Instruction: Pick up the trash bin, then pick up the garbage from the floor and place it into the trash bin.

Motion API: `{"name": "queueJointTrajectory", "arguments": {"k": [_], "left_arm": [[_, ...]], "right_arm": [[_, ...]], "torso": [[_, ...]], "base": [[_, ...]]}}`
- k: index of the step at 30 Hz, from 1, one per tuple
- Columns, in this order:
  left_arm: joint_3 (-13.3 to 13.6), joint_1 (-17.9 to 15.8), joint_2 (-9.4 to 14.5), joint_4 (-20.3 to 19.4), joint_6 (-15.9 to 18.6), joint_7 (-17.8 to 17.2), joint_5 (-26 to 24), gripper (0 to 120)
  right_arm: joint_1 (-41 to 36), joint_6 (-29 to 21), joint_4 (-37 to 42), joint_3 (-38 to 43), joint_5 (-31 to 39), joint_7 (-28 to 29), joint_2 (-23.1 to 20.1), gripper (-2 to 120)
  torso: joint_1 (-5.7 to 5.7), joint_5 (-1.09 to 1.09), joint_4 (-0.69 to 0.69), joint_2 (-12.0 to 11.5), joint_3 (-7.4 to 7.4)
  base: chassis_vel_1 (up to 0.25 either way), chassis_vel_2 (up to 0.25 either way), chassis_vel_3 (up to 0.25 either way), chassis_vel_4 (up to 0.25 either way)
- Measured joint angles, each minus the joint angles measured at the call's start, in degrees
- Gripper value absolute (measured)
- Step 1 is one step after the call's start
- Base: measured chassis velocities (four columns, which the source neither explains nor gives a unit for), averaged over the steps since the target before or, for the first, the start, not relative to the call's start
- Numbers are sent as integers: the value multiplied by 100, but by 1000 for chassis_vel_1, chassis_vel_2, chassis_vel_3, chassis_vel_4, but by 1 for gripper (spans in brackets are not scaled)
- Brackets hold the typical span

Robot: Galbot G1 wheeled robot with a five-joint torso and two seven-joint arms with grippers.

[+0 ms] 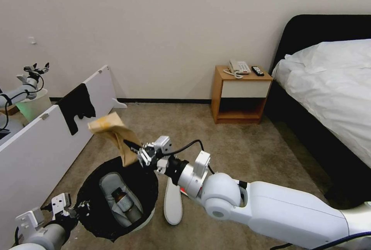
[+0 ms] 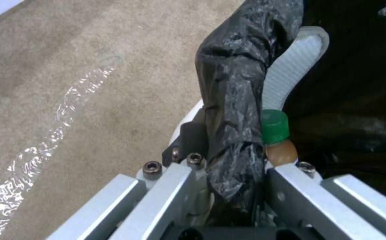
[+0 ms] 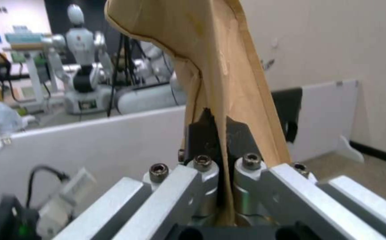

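The trash bin point(image 1: 152, 189), lined with a black bag, hangs low at my left, my left gripper point(image 1: 82, 206) shut on its rim point(image 2: 231, 100). Inside lie a white slipper point(image 1: 112, 188) and a green-capped bottle point(image 2: 275, 126). My right gripper point(image 1: 134, 153) is shut on a brown paper bag point(image 1: 113, 131), held up over the bin's far edge; the bag point(image 3: 219, 66) rises from between the closed fingers point(image 3: 239, 140). Another white slipper point(image 1: 172, 203) lies sole-up on the beige carpet floor point(image 1: 239, 145) beside the bin, under my right forearm.
A white partition panel point(image 1: 34, 145) with a black cloth point(image 1: 78, 105) runs along the left. A wooden nightstand point(image 1: 240, 94) with a phone stands at the wall, a bed point(image 1: 332, 87) to the right. A strip of clear film point(image 2: 46, 136) lies on the carpet by the bin.
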Motion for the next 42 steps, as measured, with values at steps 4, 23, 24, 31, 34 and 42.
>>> {"name": "queueJointTrajectory", "arguments": {"k": [4,23,24,31,34,42], "left_arm": [[-6,-10,2,0,0,2,-11,2],[28,-82,-29,85,0,20,-17,2],[36,-93,-31,94,0,22,-17,2],[52,-140,-7,155,0,23,-23,2],[50,-148,-4,158,0,24,-32,2],[38,-149,-20,149,0,26,-50,2]], "right_arm": [[-52,-49,-53,-97,-58,38,-7,0],[-297,-57,-422,-414,-196,66,141,0],[-320,-55,-464,-434,-196,66,153,0],[-373,-76,-608,-600,-166,103,262,0],[-373,-81,-678,-681,-168,119,334,0],[-347,-118,-801,-799,-172,143,469,0]], "torso": [[0,0,0,0,0],[0,0,0,0,0],[0,0,0,0,0],[0,0,0,0,0],[0,0,0,0,0],[0,0,0,0,0]], "base": [[0,0,0,0],[0,0,0,0],[0,0,0,0],[0,0,0,0],[0,0,0,0],[0,0,0,0]]}}
